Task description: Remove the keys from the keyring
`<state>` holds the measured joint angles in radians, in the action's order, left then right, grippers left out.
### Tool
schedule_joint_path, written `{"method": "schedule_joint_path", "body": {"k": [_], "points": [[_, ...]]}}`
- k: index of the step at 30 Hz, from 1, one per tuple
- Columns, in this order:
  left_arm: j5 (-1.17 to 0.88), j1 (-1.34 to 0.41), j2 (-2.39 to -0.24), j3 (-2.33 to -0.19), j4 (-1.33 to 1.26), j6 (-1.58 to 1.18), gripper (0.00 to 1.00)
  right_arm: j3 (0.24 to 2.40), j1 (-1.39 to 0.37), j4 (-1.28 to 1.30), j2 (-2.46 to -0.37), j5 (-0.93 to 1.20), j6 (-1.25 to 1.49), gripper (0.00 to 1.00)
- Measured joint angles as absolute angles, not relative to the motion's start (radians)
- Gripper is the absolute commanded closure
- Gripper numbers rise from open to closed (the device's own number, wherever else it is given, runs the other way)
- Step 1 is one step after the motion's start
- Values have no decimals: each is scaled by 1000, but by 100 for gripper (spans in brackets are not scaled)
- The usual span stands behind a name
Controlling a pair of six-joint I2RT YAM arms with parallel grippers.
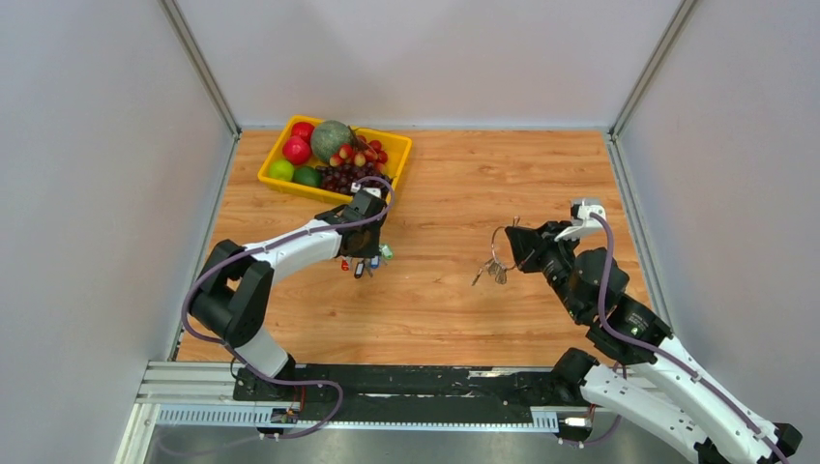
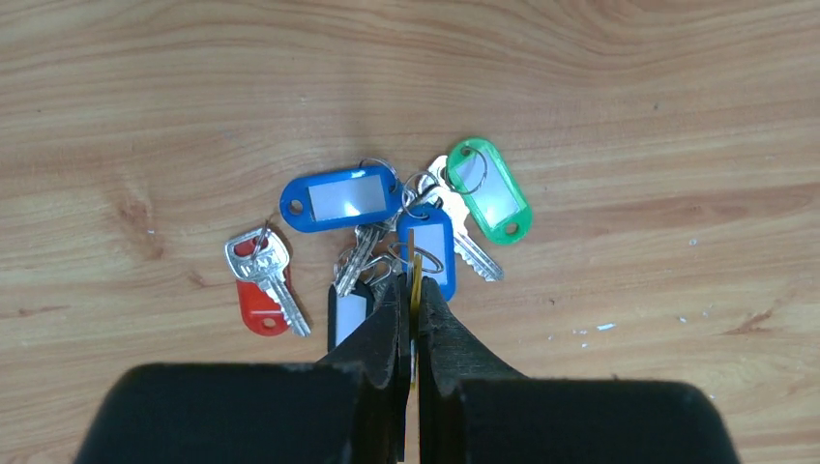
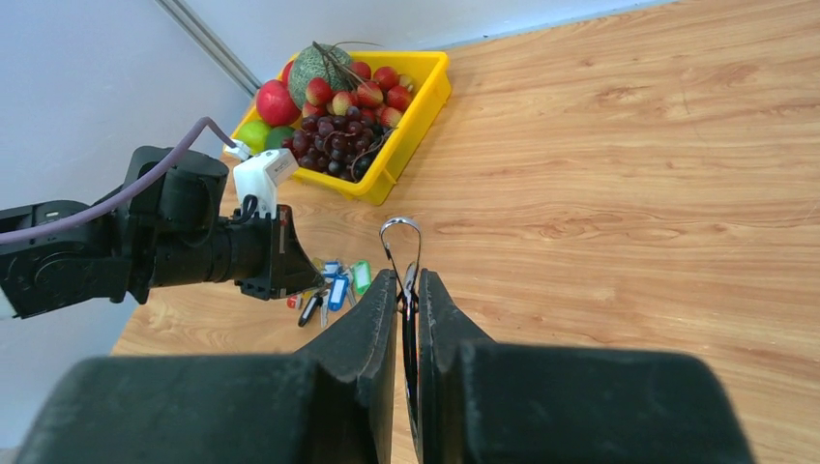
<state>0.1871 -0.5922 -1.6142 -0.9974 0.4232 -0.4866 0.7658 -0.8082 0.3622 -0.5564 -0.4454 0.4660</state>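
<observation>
My left gripper (image 1: 367, 251) hangs over a heap of loose keys (image 1: 364, 265) on the wood. In the left wrist view it (image 2: 414, 290) is shut on the thin edge of a yellow tag (image 2: 417, 275). Below it lie keys with a blue tag (image 2: 340, 198), a green tag (image 2: 490, 188), a red tag (image 2: 259, 300), a second blue tag (image 2: 430, 253) and a black tag (image 2: 346, 314). My right gripper (image 1: 519, 253) is shut on the keyring (image 1: 499, 242) and holds it above the table, with a few silver keys (image 1: 491, 274) dangling from it. The wire loop (image 3: 400, 232) sticks out past my right gripper (image 3: 407, 282).
A yellow basket (image 1: 401, 147) of fruit stands at the back left, just behind the left gripper; it also shows in the right wrist view (image 3: 428, 92). Grey walls enclose the table on the left, back and right.
</observation>
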Motion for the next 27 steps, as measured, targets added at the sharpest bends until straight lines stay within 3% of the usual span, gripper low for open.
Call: {"method": "schedule_joint_path", "body": {"k": [1,3,6,10,20,27], "points": [[186,-584,-1615,-991,413,-499,91,766,-808,362,-555,-441,466,100],[183,-572,-1616,-986,393,-515,72,766,-808,362,-556,-431,466,100],[178,-559,-1619,-986,369,-540,31,766,-808,362,-566,-423,466,100],[181,-554,-1594,-961,337,-560,3,766,-808,362,-589,-411,455,100],[107,-554,-1165,-804,200,-490,0,831,-808,366,-711,-113,308,100],[-81,-554,-967,-546,-207,-398,0,992,-808,378,-799,195,241,100]]}}
